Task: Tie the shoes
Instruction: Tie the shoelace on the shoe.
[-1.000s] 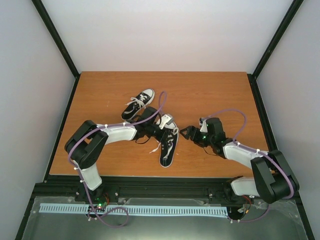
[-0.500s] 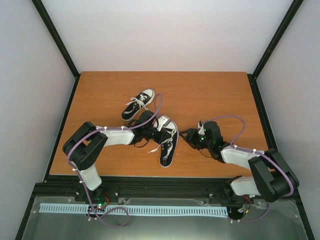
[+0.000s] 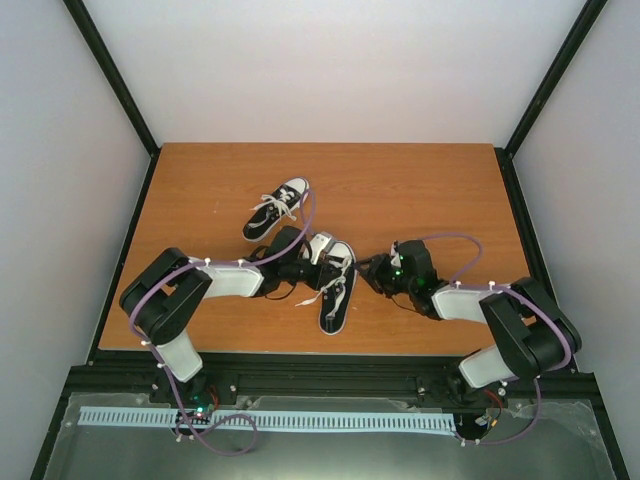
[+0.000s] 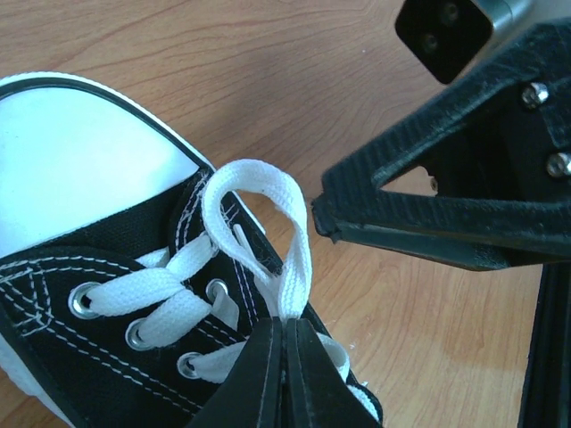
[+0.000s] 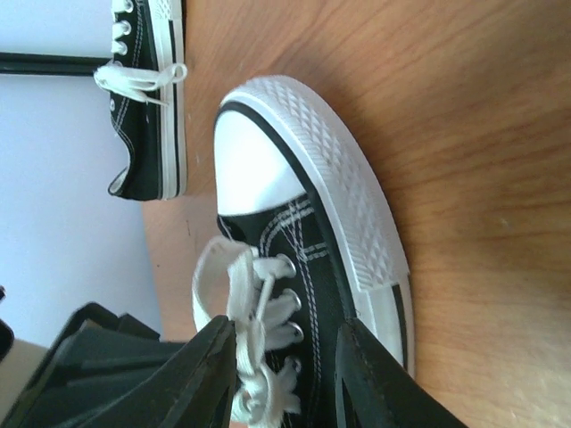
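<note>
Right tool [image 5: 284,357] has slid left to near shoe [image 3: 338,285], part open just beside lace loop [image 4: 259,214]; left tool [image 4: 285,343] pinches that loop. We judge bow-forming next.

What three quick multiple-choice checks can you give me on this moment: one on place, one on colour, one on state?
1. The shoe being tied lies:
A) nearer the arm bases than the other shoe
B) farther from the bases than it
C) stacked on it

2. The laces are:
A) black
B) white
C) red

3. The left gripper is:
A) open above bare table
B) shut on the toe cap
C) shut on a lace loop

Answers:
1 A, since the top view shows it closer to the bottom edge, where the bases sit.
2 B, since both wrist views show white laces on black canvas.
3 C, since the left wrist view shows its fingers pressed together with the loop's base pinched between them.
</note>
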You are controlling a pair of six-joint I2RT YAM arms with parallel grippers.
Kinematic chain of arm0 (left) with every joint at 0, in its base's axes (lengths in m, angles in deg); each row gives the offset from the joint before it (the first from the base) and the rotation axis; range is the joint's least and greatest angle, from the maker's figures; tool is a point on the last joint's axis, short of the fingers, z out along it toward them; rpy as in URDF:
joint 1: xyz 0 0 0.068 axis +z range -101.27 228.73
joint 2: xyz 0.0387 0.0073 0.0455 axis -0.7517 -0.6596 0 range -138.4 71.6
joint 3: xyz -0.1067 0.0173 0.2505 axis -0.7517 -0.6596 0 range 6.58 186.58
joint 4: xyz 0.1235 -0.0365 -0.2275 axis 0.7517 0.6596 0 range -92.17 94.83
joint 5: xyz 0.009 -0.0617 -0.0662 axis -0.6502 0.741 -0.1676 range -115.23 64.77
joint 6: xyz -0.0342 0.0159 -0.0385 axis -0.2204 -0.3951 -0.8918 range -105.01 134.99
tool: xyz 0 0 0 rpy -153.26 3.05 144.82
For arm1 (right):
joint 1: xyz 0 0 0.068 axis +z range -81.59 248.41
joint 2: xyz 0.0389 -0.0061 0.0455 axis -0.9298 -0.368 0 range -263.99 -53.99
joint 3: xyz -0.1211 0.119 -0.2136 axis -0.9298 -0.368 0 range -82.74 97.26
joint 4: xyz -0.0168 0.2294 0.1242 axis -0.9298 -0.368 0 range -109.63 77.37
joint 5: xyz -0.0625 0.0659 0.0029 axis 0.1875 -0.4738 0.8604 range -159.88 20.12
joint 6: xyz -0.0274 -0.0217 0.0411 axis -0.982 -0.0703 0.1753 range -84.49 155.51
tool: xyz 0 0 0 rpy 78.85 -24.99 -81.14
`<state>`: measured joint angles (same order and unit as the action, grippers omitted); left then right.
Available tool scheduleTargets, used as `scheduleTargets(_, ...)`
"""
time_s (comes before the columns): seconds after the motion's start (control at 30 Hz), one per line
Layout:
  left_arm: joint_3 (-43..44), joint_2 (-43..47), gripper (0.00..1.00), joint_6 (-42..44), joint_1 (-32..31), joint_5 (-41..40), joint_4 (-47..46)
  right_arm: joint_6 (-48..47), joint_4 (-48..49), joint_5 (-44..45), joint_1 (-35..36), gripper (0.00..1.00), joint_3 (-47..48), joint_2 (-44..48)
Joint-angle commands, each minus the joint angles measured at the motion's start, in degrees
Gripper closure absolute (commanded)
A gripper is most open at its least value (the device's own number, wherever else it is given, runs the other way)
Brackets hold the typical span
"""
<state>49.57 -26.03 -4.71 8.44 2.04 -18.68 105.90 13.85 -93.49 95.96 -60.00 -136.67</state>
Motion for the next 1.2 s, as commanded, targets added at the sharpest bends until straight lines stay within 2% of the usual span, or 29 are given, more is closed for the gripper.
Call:
scheduleTargets(0.0,-0.7,1.9,0.99,-1.0,-0.3,1.2,-3.4,1.9,3.3,0.4,0.4,0.68,3.2,-2.5)
scheduleTargets(0.23,-1.3,2.2,0.99,-1.1,-0.3,1.1,-4.2,2.5,3.0,0.2,0.5,0.72,6.6,-6.3)
scheduleTargets(0.5,-2.2,2.8,0.99,-0.9,-0.3,0.2,-5.1,5.3,3.6,1.3,1.2,0.76,6.2,-8.4)
scheduleTargets(0.93,-5.1,4.4,0.99,-2.1,-0.3,-3.3,-8.5,9.4,4.6,3.2,1.3,0.67,4.2,-9.0)
scheduleTargets(1.17,-6.2,5.2,0.99,-2.7,-0.3,-4.8,-9.8,9.2,1.8,4.8,1.3,0.62,3.5,-7.2)
